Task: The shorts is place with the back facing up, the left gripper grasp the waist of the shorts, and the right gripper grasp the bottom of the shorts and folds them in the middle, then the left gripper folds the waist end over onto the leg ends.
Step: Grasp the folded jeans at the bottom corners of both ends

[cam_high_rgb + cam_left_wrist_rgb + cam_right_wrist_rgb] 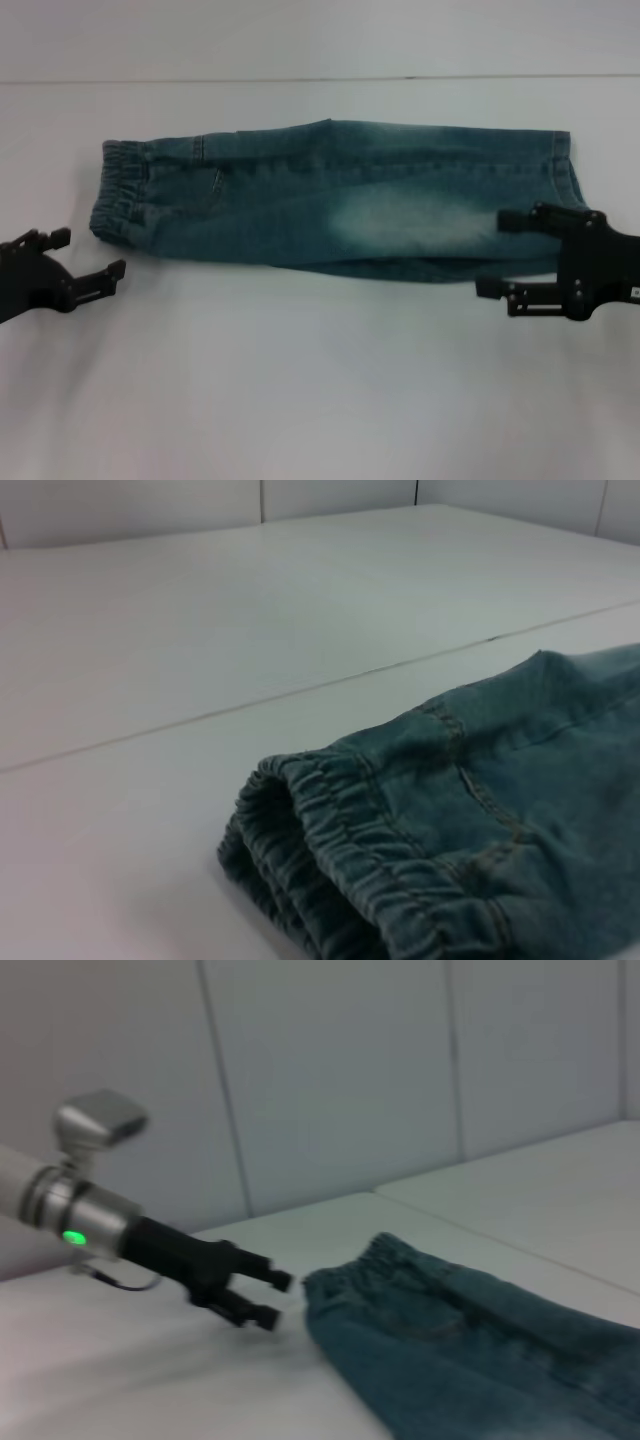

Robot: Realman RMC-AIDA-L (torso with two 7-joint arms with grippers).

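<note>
The shorts [340,200] lie folded lengthwise into a long blue-green denim strip across the white table. The gathered waist of the shorts [120,190] is at the left end, also seen close up in the left wrist view [350,870]. The bottom of the shorts, the stitched leg ends [565,165], is at the right end. My left gripper [90,252] stands open just off the waist's near corner, holding nothing; the right wrist view shows it [275,1298] a short gap from the waist [350,1280]. My right gripper [495,254] is open at the near right edge, one finger over the denim.
The white table [300,380] has a thin seam line [320,78] running across behind the shorts. Pale wall panels [330,1080] rise beyond the table's far side.
</note>
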